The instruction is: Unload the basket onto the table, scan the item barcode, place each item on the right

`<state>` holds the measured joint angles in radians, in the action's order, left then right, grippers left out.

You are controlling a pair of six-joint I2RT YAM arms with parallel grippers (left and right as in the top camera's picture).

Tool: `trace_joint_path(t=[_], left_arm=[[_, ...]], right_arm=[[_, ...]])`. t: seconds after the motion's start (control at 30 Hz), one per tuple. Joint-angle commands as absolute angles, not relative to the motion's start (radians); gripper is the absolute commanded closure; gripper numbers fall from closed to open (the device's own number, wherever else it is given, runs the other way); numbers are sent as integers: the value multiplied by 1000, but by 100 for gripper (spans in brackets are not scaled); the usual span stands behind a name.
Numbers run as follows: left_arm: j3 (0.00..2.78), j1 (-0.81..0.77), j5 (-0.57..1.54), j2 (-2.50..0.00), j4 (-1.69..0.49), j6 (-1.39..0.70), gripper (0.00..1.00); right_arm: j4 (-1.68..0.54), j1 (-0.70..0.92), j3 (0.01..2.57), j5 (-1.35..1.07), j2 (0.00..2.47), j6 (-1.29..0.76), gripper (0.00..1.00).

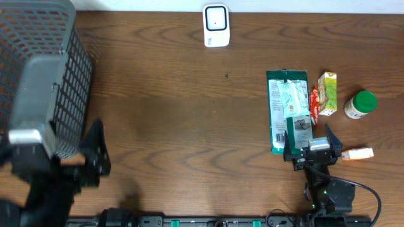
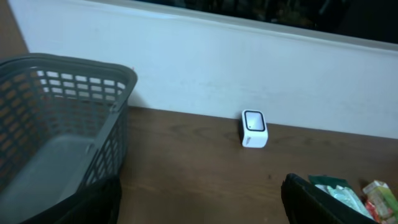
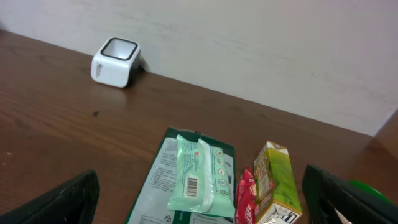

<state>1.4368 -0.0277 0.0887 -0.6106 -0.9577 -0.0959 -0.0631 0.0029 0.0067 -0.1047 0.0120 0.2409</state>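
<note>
On the worktop [image 1: 177,113], the wipes pack [image 1: 287,104] lies flat at right, near end below the right pincer [image 1: 309,140], whose jaws stand apart and empty; left pincer [image 2: 202,208] likewise apart. Grip the pack's edge, carry it to the scanner [image 1: 216,25], and keep the barcode [image 3: 192,185] uncovered.

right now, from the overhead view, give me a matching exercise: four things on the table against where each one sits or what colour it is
Things
1. basket
2. scanner
3. wipes pack
4. bottle

Place or colour
a. far right, green cap
b. far left, grey mesh
c. back edge near the middle, white
d. lying flat, right of centre

Pairs: 1-b, 2-c, 3-d, 4-a
</note>
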Motion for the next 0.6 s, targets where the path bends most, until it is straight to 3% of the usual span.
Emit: trace_joint_path(t=[0.0,0.3,0.57], left_arm=[[1349,-23,50,-488,-960,-79,17],[1087,-23,33,-179,-903,-79,17],[805,-23,52,-24,-527,-84,17]], right_arm=[[-67,-2,6,-109,6,224,1],[-67,-2,6,-109,6,224,1],[-67,-2,6,-109,6,224,1]])
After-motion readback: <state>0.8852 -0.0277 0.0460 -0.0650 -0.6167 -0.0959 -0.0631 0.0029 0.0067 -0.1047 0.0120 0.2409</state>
